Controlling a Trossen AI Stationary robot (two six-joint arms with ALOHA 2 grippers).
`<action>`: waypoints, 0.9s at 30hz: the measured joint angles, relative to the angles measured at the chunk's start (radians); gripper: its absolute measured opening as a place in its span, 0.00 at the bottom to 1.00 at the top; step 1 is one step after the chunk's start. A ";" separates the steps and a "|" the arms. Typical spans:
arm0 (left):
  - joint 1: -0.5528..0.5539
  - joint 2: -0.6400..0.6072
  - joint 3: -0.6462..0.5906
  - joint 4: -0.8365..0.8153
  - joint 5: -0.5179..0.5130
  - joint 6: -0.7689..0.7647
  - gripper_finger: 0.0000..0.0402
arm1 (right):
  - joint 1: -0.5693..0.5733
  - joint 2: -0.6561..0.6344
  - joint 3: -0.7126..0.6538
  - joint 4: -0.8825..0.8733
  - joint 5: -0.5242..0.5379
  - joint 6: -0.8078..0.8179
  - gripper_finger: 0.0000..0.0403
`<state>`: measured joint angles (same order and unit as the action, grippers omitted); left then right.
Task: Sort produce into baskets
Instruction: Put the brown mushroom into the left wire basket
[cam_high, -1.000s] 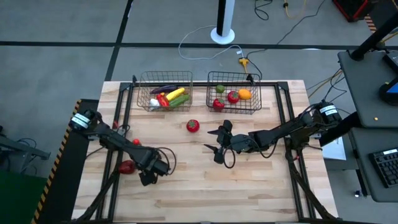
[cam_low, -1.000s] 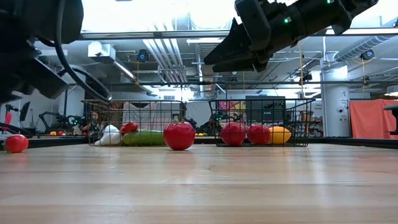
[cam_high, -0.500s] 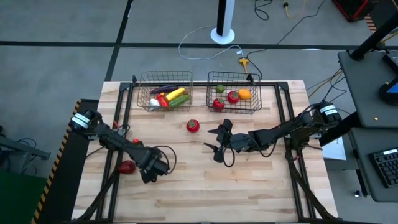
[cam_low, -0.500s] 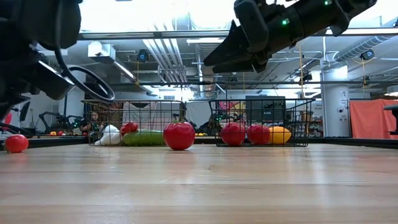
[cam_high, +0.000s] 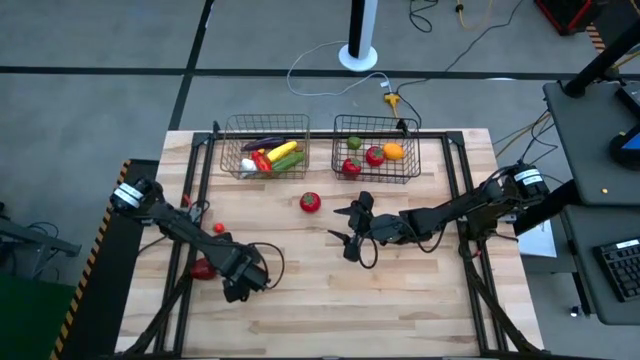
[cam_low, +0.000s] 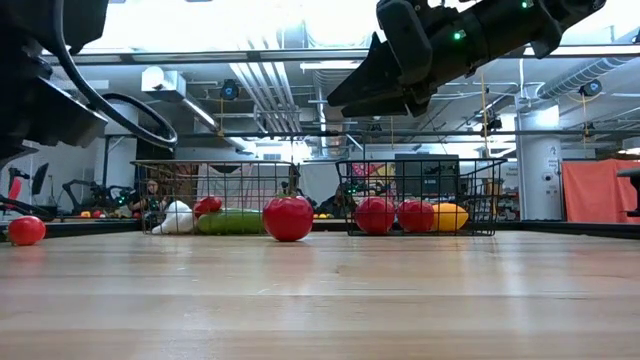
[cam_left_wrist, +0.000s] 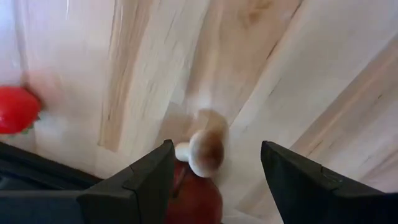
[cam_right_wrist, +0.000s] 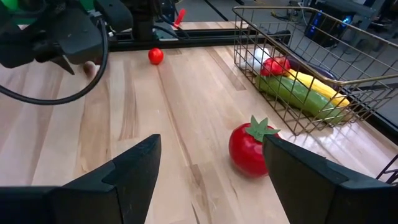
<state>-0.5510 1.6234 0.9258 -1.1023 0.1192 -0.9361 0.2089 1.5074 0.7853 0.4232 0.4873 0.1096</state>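
Pale planked tabletop, round tan mushroom beneath spread left jaws, right jaws likewise released.

Pale striped-grain wood on the bench, and a bright red tomato with a green star-shaped cap sits on it. Copper-brown wire basket shows yellow, green, red and white pieces; dark grey basket shows red, orange, green. A tan-and-white mushroom lies between black fingers.

No legible text or labels.
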 joint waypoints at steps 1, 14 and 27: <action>0.000 0.000 0.001 0.000 0.004 -0.017 0.55 | 0.000 0.000 0.000 0.000 0.000 0.000 0.68; 0.002 0.008 -0.004 -0.006 0.003 -0.083 0.55 | -0.010 0.000 0.000 0.000 0.001 -0.005 0.68; 0.002 0.047 -0.032 -0.003 -0.085 -0.050 0.55 | -0.027 0.000 0.000 0.000 0.000 0.002 0.68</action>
<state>-0.5491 1.6706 0.8935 -1.1048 0.0339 -0.9859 0.1814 1.5074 0.7853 0.4232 0.4873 0.1112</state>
